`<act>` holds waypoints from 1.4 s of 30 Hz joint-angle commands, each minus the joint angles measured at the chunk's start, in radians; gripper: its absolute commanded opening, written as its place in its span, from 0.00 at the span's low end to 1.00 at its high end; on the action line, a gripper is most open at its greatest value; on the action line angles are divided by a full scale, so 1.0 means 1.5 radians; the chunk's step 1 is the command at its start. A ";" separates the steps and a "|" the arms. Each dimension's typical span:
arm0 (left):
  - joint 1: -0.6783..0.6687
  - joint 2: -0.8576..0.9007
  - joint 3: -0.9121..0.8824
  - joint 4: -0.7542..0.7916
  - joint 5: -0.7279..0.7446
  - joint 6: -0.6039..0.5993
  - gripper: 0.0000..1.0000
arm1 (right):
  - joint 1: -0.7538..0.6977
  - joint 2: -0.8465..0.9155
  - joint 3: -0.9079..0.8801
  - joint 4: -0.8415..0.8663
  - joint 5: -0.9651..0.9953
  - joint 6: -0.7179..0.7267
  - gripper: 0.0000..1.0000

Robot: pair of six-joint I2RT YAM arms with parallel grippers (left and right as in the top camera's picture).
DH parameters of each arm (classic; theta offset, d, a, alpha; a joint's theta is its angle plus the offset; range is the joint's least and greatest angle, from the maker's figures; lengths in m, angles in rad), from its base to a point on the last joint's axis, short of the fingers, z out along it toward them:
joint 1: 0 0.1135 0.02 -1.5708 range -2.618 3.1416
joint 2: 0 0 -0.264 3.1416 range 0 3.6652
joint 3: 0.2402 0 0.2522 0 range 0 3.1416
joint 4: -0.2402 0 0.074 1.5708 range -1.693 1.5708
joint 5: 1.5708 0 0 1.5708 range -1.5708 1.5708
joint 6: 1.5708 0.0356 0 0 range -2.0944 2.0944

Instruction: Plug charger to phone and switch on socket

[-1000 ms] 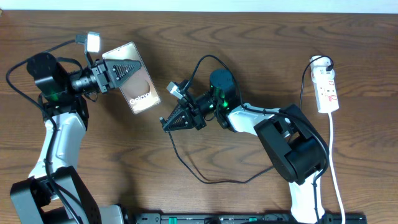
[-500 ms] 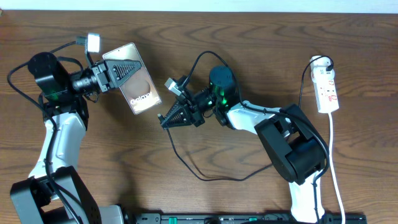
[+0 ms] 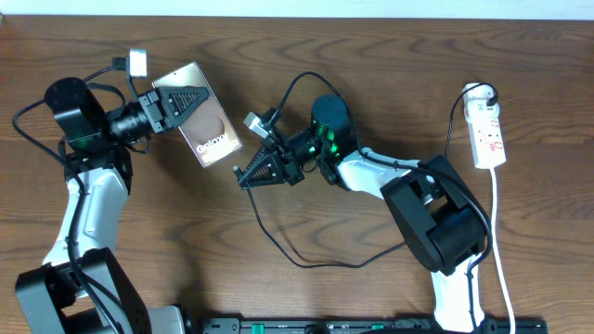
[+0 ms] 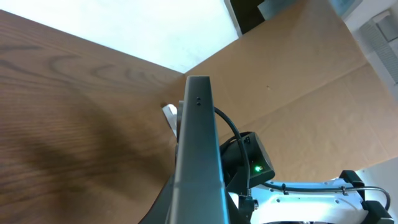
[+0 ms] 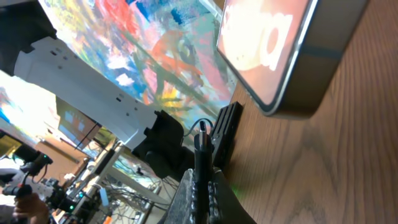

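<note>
My left gripper (image 3: 190,100) is shut on the phone (image 3: 210,121), holding it tilted above the table with its tan "Galaxy" screen up. In the left wrist view the phone's grey edge (image 4: 199,155) runs up the middle. My right gripper (image 3: 249,176) is shut on the charger's black plug (image 5: 201,155), its tip a short way below and right of the phone's lower end (image 5: 273,50). The thin black charger cable (image 3: 306,264) loops over the table. The white socket (image 3: 488,134) lies at the far right, away from both grippers.
The socket's white cord (image 3: 501,241) runs down the right edge. A black plug (image 3: 486,93) sits in the socket's top end. A black rail (image 3: 353,325) lines the front edge of the wooden table (image 3: 371,46).
My right gripper has moved a little left and up with the plug, closer to the phone's lower end. My left gripper has shifted the phone slightly.
</note>
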 commanded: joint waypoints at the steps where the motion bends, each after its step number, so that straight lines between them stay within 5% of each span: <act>1: 0.001 -0.006 0.009 0.002 -0.001 0.011 0.07 | 0.001 0.001 0.017 0.002 0.019 0.020 0.01; 42: -0.023 -0.006 0.009 -0.013 0.005 0.028 0.07 | 0.000 0.001 0.017 -0.009 0.048 0.044 0.01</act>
